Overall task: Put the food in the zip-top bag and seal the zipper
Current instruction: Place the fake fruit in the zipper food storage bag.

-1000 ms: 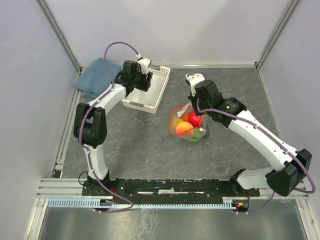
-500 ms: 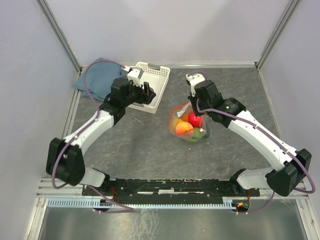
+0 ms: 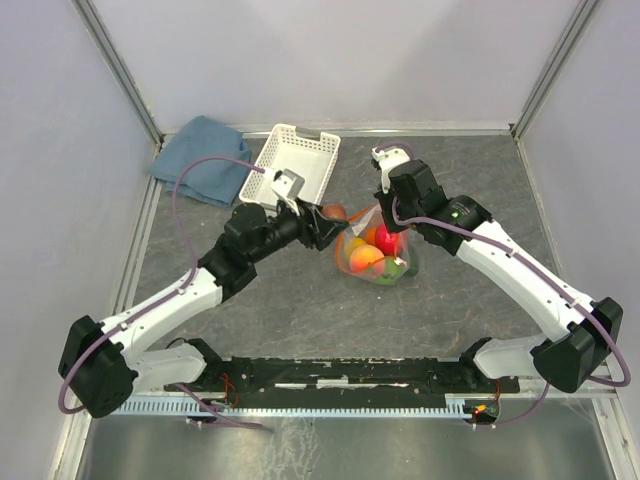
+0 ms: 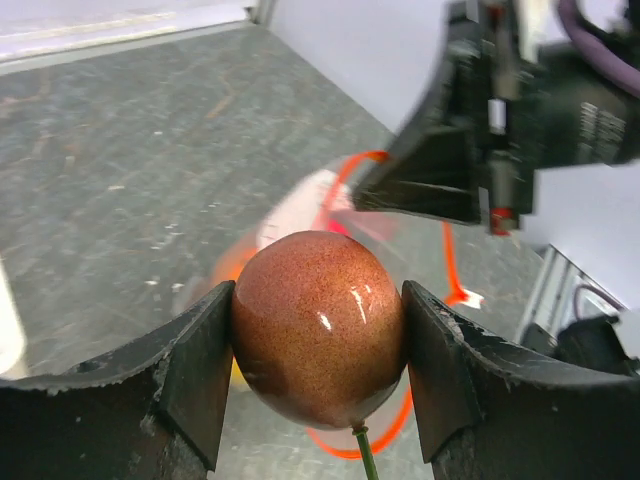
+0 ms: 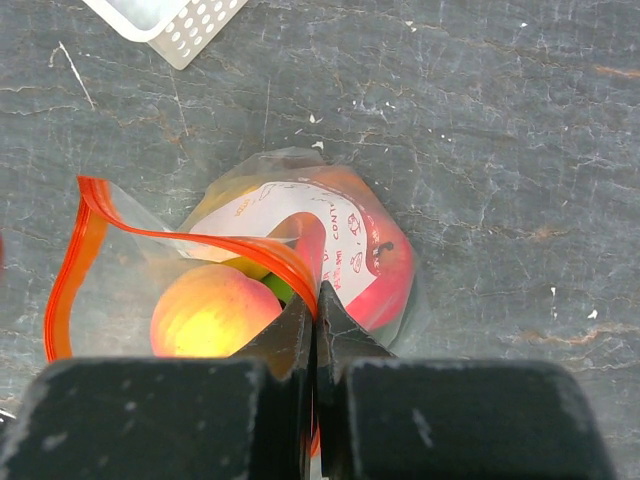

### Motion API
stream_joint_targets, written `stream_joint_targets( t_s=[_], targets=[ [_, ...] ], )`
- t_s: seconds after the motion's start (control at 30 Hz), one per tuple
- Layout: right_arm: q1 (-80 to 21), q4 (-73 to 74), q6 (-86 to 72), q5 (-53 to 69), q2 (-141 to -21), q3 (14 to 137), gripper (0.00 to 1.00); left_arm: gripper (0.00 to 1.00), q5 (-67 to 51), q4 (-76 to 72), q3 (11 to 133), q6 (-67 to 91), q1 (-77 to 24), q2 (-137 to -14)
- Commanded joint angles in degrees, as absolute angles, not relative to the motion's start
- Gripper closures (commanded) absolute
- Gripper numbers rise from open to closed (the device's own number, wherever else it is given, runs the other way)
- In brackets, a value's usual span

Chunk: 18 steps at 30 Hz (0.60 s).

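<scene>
My left gripper (image 4: 318,330) is shut on a brown round toy fruit (image 4: 318,325) with a thin green stem and holds it in the air just left of the bag's mouth; it also shows in the top view (image 3: 333,213). The clear zip-top bag (image 3: 378,250) lies mid-table with its mouth held open and several fruits inside, peach (image 5: 212,312), red-pink (image 5: 385,265), yellow and green. My right gripper (image 5: 315,315) is shut on the orange-red zipper strip (image 5: 190,240) at the bag's mouth and holds it up.
A white slotted basket (image 3: 295,165) stands at the back, left of the bag. A blue folded cloth (image 3: 200,158) lies in the back left corner. Grey walls and metal rails enclose the table.
My left arm has swung from the white basket to the right and forward, carrying the brown fruit to the bag's mouth. The right arm and the bag have not moved.
</scene>
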<state>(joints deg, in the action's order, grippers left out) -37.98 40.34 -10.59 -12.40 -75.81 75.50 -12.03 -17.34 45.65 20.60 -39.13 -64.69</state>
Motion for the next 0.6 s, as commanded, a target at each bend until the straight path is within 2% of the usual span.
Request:
stream_joint_targets(
  t_s=[0.0,0.3,0.57],
  targets=[
    [-37.8,38.3,-11.9,-11.1,-74.5,76.2,0.98,0.62,-9.7,-24.4,45.2,20.6,-43.7,-64.0],
    [-37.9,38.9,-12.3,-9.8,-73.4,76.3,0.98,0.61,-4.6,-26.6,46.4,15.1,-53.2,-68.1],
    [-37.8,39.1,-12.7,-8.9,-72.7,76.0,0.98,0.58,1.0,-26.9,49.4,14.8,-55.5,-75.5]
  ],
)
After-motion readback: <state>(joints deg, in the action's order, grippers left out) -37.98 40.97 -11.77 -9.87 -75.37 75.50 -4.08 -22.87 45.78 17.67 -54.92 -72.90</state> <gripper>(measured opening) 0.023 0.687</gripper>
